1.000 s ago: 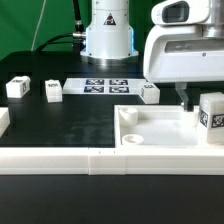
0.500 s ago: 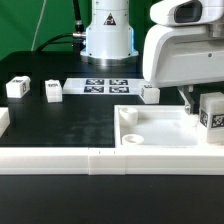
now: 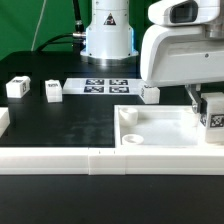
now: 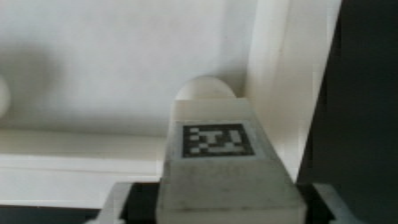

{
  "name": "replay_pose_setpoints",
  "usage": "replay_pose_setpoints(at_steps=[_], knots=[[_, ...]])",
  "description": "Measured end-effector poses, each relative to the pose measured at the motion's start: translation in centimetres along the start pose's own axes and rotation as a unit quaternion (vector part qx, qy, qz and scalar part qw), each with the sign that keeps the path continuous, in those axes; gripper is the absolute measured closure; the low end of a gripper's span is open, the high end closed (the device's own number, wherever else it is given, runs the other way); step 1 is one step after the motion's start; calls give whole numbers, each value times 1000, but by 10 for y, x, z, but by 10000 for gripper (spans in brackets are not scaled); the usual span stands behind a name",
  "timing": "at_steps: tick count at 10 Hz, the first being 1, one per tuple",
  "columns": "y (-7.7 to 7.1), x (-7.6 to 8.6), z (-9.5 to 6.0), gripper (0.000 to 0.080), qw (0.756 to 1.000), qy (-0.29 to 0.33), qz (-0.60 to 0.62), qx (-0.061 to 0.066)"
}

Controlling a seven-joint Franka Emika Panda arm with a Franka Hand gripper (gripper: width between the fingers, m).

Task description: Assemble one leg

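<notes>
Front: 1 white rail [image 3: 60,160] along table [image 3: 60,120] edge, nearer cam than the end effector [image 3: 207,103]. Next, 1 tray [image 3: 150,135] under and beside the end effector. The end effector is clamped on 1 leg [image 3: 214,113], tag twd cam, over the tray's side wall. Wrist view: that leg sits btwn both fingers [image 4: 128,203]. Farther back, 3 loose legs: closest one [image 3: 150,94] just beyond the tray, other 2 [image 3: 53,90] [image 3: 17,87] well apart from the end effector. 1 marker board [image 3: 105,86] farthest.
</notes>
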State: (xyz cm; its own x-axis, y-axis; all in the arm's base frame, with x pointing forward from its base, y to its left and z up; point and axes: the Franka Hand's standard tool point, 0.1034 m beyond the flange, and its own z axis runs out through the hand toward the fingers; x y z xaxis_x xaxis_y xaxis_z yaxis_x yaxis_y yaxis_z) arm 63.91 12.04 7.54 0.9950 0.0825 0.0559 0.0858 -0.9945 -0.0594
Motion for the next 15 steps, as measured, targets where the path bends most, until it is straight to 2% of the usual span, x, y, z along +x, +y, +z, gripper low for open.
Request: replay_pose_setpoints(at_steps=[1, 2, 5, 7, 10, 11, 12, 15], knots=[[0, 0, 0, 507, 1000, 0, 1, 0], [1, 0, 1, 507, 997, 2, 78, 6], [2, -3, 0, 507, 960, 12, 279, 11], [2, -5, 1, 507, 908, 11, 418, 13], [2, -5, 2, 507, 813, 4, 582, 23], [2, -5, 2, 507, 799, 4, 601, 22], [1, -5, 2, 507, 768, 2, 640, 24], [0, -5, 2, 503, 704, -7, 710, 33]])
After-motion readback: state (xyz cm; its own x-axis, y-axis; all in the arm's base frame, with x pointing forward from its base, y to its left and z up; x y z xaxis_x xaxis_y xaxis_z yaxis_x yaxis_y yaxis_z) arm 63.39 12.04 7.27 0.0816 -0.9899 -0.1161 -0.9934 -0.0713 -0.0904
